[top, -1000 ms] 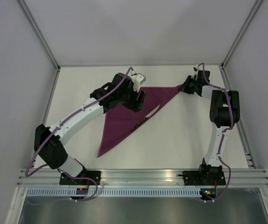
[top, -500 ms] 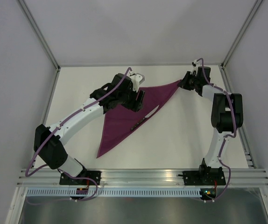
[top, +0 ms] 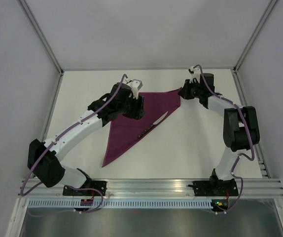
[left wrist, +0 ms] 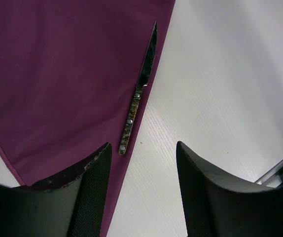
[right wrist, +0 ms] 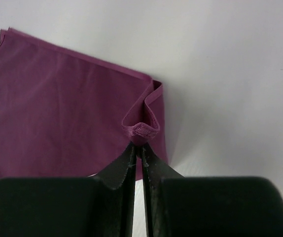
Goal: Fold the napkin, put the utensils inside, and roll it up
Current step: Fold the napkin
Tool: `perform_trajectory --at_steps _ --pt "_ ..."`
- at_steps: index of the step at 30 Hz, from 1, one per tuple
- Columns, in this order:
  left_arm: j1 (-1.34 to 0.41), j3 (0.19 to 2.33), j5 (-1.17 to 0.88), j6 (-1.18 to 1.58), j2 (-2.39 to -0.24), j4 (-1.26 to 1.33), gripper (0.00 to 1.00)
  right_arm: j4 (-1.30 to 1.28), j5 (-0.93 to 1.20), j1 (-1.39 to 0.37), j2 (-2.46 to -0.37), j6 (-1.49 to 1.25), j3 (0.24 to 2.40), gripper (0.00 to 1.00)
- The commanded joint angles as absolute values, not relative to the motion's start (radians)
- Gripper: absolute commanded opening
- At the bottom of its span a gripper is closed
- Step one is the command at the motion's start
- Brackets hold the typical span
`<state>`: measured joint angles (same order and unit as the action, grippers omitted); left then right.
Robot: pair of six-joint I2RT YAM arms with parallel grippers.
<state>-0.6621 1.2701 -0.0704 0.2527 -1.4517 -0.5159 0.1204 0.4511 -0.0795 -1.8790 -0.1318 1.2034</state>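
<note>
The magenta napkin (top: 131, 126) lies on the white table folded into a triangle, its long edge running from the near left up to the far right. A silvery knife (top: 155, 123) rests along that edge, blade tip toward the far right; in the left wrist view the knife (left wrist: 139, 91) lies just ahead of my fingers. My left gripper (top: 136, 110) hovers over the napkin's far left part, open and holding nothing (left wrist: 142, 173). My right gripper (top: 182, 93) is shut on the napkin's far right corner (right wrist: 142, 129), which is lifted and curled into a small loop.
White walls and aluminium posts close in the table at the back and sides. A metal rail (top: 151, 186) with both arm bases runs along the near edge, and a side rail (top: 261, 158) borders the right. Bare table (top: 195, 143) lies right of the napkin.
My right gripper has carried the napkin's far right corner leftward, shortening the top edge. The left arm has shifted a little left, and its jaws have narrowed slightly.
</note>
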Motion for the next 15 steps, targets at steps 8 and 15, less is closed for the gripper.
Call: perform_trajectory --at_steps 8,15 --pt "-0.603 1.028 0.061 0.456 -1.152 -0.433 0.48 0.129 0.476 -0.239 -1.727 0.031 1.131 0.12" --pt "-0.565 0.905 0.133 0.557 -1.040 -0.465 0.27 0.072 0.423 -0.363 -1.698 0.110 1.120 0.12"
